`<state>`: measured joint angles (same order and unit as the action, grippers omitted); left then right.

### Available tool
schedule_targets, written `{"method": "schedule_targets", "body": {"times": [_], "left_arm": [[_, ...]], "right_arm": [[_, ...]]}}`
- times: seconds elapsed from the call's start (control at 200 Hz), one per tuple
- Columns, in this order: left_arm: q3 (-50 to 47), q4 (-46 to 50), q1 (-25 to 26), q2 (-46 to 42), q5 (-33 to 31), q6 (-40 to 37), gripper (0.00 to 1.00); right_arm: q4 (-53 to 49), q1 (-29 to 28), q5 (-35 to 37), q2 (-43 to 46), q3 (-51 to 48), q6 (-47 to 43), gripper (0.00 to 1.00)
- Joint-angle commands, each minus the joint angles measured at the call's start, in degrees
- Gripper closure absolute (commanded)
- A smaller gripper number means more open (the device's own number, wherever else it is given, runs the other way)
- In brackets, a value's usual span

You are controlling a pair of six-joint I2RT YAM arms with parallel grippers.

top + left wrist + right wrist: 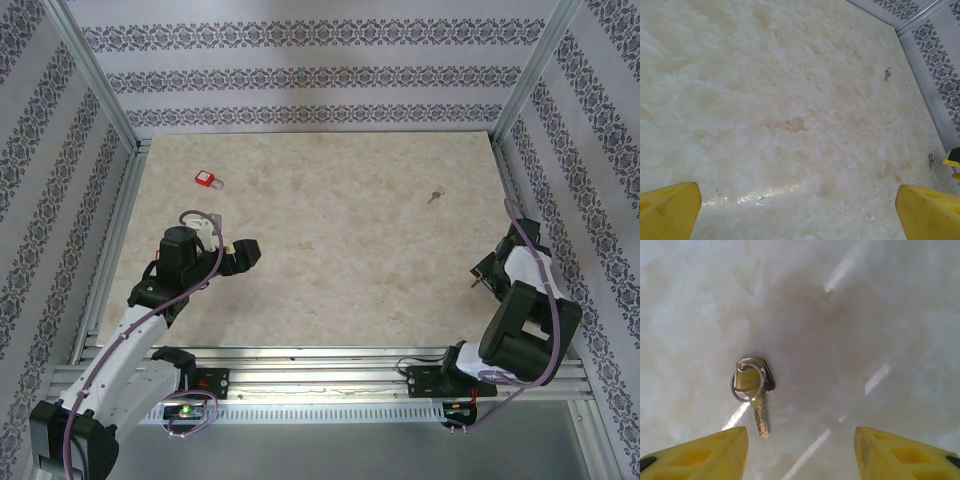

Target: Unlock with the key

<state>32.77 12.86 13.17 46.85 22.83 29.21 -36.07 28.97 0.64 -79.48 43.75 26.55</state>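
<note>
Key (754, 395) sits just ahead of right end effector (800, 437).

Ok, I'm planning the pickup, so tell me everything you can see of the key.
The key is small, brass-coloured metal, with a silvery split ring through its rounded head and a darker piece, perhaps a second key, tucked behind. Its toothed blade points toward the right wrist camera. It lies flat on the pale marbled table, touched by nothing else; the right gripper hovers short of it, open and empty.
</note>
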Motion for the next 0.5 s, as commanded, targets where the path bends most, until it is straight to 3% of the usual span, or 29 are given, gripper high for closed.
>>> {"method": "schedule_targets", "body": {"times": [0.0,0.495], "left_arm": [[-0.3,-0.6,0.6,1.1,-0.5,-0.1,0.01],[-0.2,-0.9,0.4,2.3,-0.2,-0.4,0.01]], "right_arm": [[3.4,0.4,-4.7,-2.0,1.1,-1.1,0.45],[6.1,-2.5,-5.6,-6.2,2.6,-1.6,0.56]]}}
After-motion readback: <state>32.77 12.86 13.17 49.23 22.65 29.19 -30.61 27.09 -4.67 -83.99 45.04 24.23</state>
